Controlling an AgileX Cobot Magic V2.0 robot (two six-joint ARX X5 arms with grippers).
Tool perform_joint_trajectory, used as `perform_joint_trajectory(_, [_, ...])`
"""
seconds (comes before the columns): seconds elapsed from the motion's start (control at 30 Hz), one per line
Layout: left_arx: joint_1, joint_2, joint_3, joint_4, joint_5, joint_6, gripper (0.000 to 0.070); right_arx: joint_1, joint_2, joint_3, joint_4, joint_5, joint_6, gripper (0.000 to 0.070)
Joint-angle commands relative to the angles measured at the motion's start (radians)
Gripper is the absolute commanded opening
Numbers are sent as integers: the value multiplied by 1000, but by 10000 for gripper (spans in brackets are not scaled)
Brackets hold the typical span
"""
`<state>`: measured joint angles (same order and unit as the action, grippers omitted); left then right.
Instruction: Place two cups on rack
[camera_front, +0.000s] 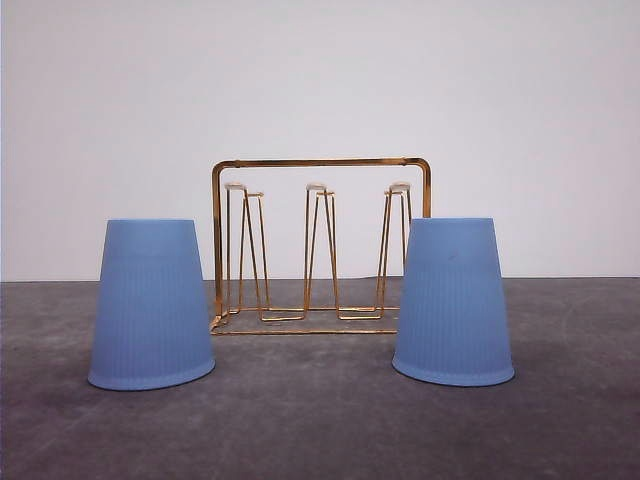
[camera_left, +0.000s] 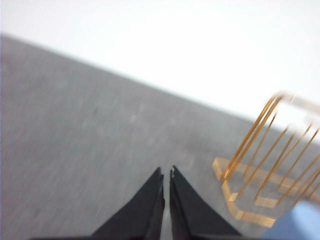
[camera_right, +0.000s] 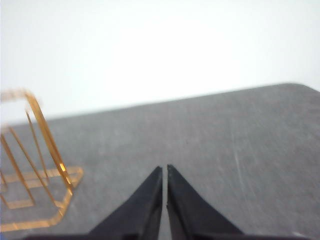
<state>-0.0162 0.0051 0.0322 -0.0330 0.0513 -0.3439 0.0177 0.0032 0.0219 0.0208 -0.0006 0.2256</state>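
The grey table (camera_front: 320, 430) is cut off by the frame on three sides in the front view, and its far edge is met by a plain white wall (camera_front: 320, 80).

The left cup (camera_front: 151, 305) is stood mouth-down on the table at about 9 o'clock from the rack. The right cup (camera_front: 453, 302) is stood mouth-down at about 3 o'clock from the rack. Both cups are placed nearer the camera than the rack, and neither is seated on a peg. No brand, label or writing can be read on either cup. In the left wrist view, only a blurred blue corner of a cup (camera_left: 300, 225) is seen, cut off by the frame edge.

The gold wire rack (camera_front: 320, 245) is stood upright on the table between the two cups, toward 12 o'clock. Its right post and lower right corner are hidden behind the right cup. Its lower left corner is just beside the left cup; contact cannot be judged. The pale-tipped pegs (camera_front: 316, 187) are seen bare. In both wrist views the rack is motion-blurred and cut off, so its pegs cannot be counted there.

The left gripper (camera_left: 166, 172) is held over bare table, with its black fingers (camera_left: 187, 210) brought together and only a hairline gap left at the tips. The right gripper (camera_right: 164, 170) is likewise held over bare table, fingers (camera_right: 142, 205) closed together on nothing.
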Motion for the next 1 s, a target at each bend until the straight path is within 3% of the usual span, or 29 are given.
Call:
perform_joint_trajectory(0.0, [0,-1,43,54,-1,-41,0,0,0,37,13,-1,66,11])
perform_joint_trajectory(0.13, [0,4,170,0,-28,-31,2,0,1,140,-63,-2,67,11])
perform_joint_trajectory(0.33, [0,81,404,-278,-33,-31,3,0,47,351,-293,-6,66,10])
perform_joint_trajectory(0.5, [0,215,572,-569,-15,-30,3,0,168,481,-434,-149,49,10])
perform_joint_trajectory(0.63, [0,347,674,-749,59,62,2,0,296,542,-518,-267,-18,10])
perform_joint_trajectory(0.83, [-1,510,751,-850,198,214,2,23,454,567,-576,-340,-139,11])
perform_joint_trajectory(0.97, [-59,570,771,-842,220,228,1,96,491,567,-573,-338,-183,12])
